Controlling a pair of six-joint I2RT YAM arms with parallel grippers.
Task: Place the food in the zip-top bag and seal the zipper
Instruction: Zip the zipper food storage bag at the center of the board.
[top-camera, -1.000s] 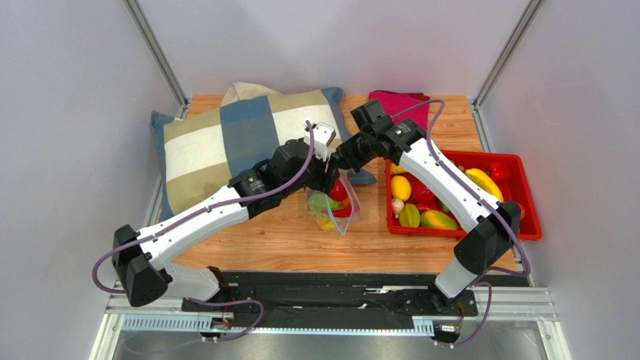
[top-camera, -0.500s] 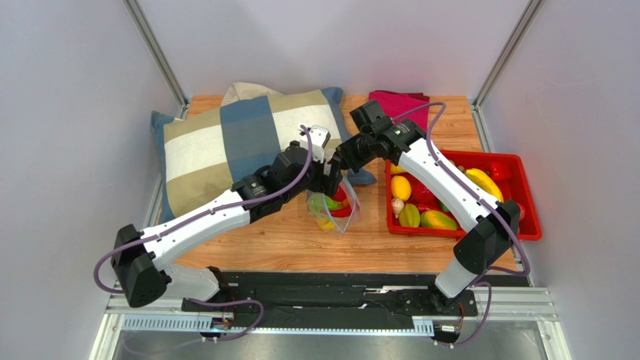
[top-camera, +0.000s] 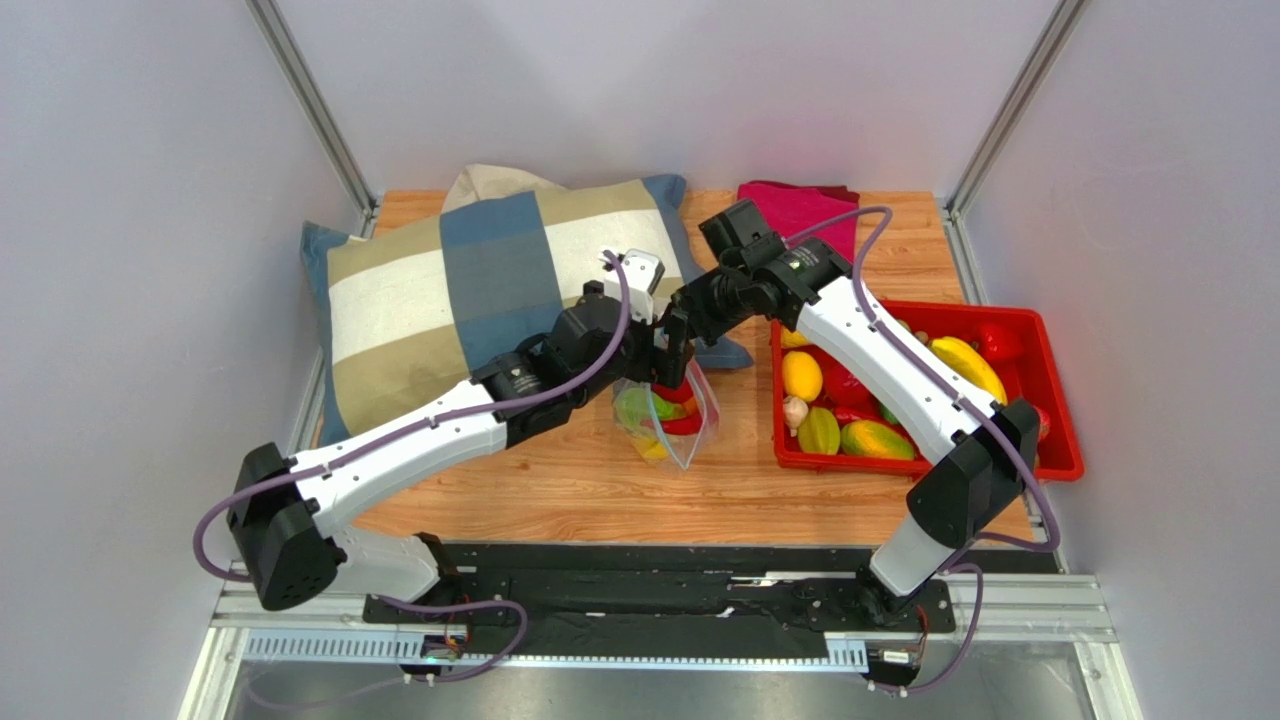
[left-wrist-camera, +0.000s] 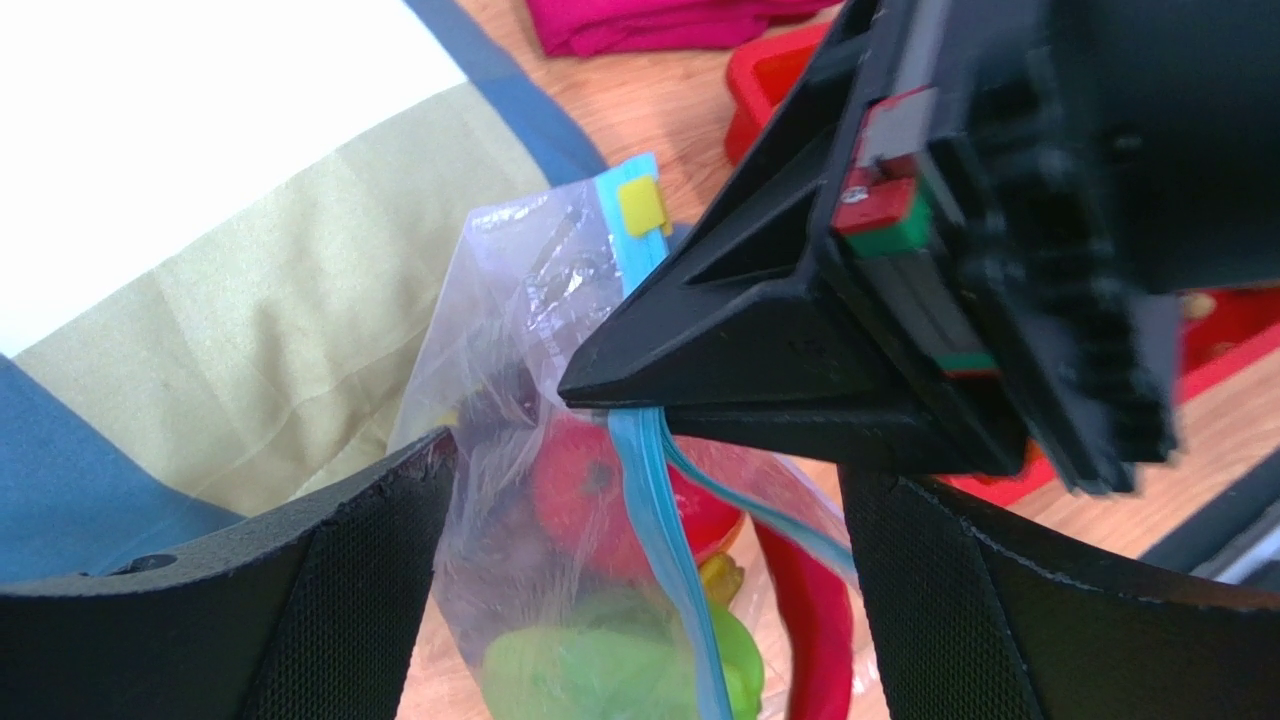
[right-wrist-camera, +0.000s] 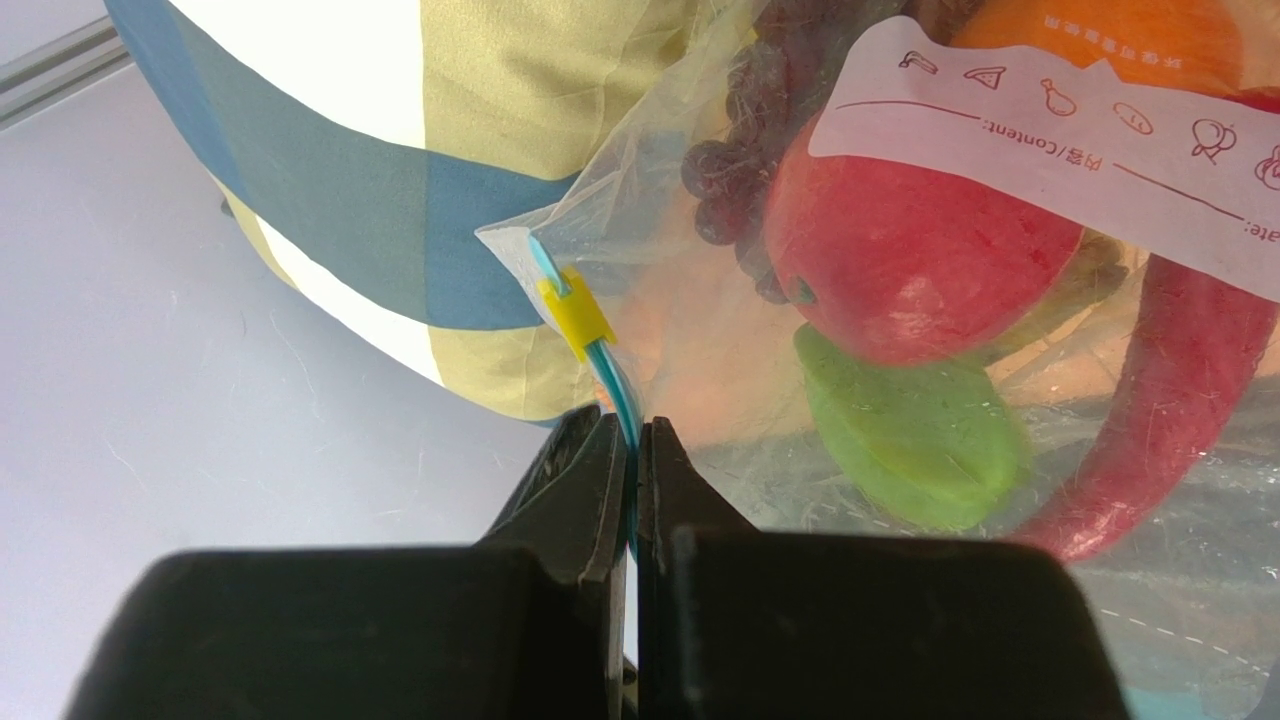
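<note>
The zip-top bag (top-camera: 670, 414) hangs at mid-table, holding food: a red apple (right-wrist-camera: 902, 225), a green mango (right-wrist-camera: 902, 435), purple grapes (right-wrist-camera: 744, 143) and a long red piece (right-wrist-camera: 1180, 383). My right gripper (right-wrist-camera: 633, 435) is shut on the teal zipper (right-wrist-camera: 610, 372), just below its yellow slider (right-wrist-camera: 576, 315). My left gripper (left-wrist-camera: 646, 480) stands open, one finger on each side of the bag (left-wrist-camera: 511, 435), under the right gripper's tip (left-wrist-camera: 601, 383). The zipper (left-wrist-camera: 669, 525) runs down between the left fingers. In the top view both grippers meet over the bag.
A red tray (top-camera: 1058, 450) on the right holds more food, including a yellow mango (top-camera: 803, 375) and a banana (top-camera: 969, 365). A checked pillow (top-camera: 466, 285) lies at the back left, touching the bag. A magenta cloth (top-camera: 796, 203) lies at the back.
My left gripper has opened wider and its arm has shifted slightly toward the bag. The right gripper has kept its hold on the zipper without moving.
</note>
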